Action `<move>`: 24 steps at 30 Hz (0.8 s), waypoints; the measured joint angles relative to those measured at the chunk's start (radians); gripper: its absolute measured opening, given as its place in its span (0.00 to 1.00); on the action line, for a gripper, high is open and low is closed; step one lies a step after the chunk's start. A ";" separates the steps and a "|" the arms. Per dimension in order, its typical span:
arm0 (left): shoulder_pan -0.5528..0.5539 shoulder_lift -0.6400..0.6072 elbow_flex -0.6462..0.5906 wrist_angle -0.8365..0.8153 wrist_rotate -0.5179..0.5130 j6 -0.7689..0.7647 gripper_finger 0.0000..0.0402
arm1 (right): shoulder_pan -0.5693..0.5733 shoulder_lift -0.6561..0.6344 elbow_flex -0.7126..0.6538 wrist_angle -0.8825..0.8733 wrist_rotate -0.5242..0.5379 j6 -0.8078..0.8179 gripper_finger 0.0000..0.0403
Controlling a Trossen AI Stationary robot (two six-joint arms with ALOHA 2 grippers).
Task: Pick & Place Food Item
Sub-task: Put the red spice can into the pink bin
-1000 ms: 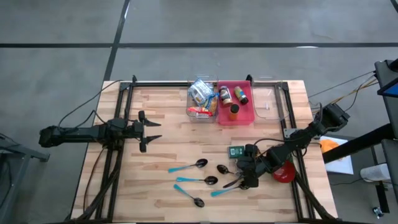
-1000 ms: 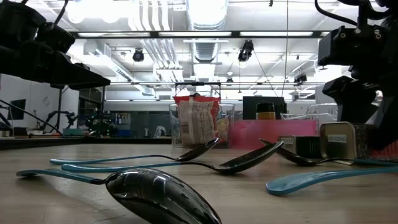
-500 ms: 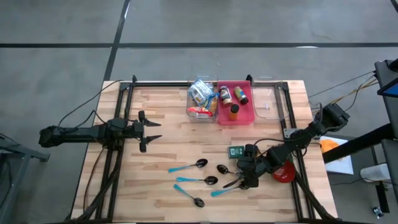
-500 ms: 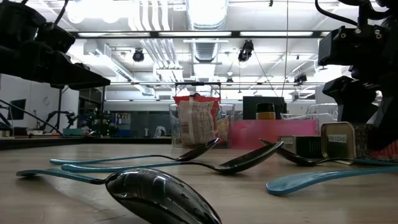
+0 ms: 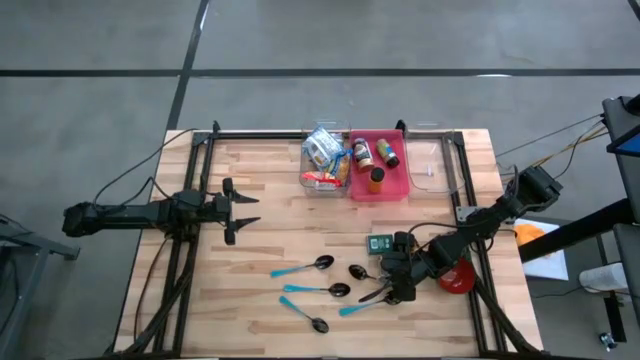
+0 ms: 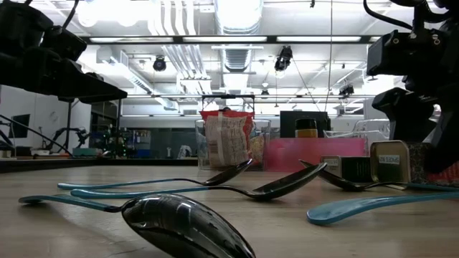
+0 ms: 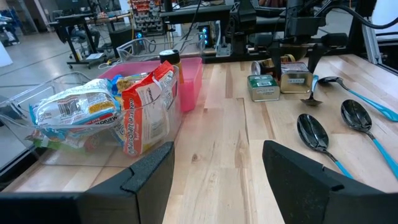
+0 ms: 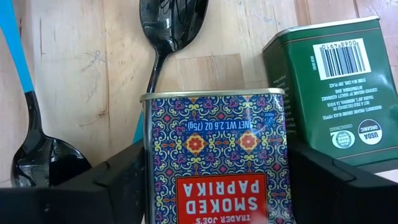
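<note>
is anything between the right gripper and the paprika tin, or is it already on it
Nothing stands between them: in the right wrist view the smoked paprika tin sits directly between the right gripper's fingers. The green tin stands close beside it, and spoons lie just beyond.

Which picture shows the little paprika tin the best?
The right wrist view: the paprika tin fills it, label readable, between the right gripper's fingers, beside the green tin. The left wrist view shows it small and far off. The low view shows it side-on. The high view hides it under the gripper.
</note>
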 joint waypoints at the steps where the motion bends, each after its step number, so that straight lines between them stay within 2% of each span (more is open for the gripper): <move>1: 0.000 0.000 0.000 0.000 0.000 0.000 0.61 | 0.000 0.000 0.000 0.000 0.000 0.000 0.70; 24: 0.000 0.000 0.000 0.000 0.000 0.002 0.61 | 0.000 0.000 0.000 -0.002 0.003 0.026 0.70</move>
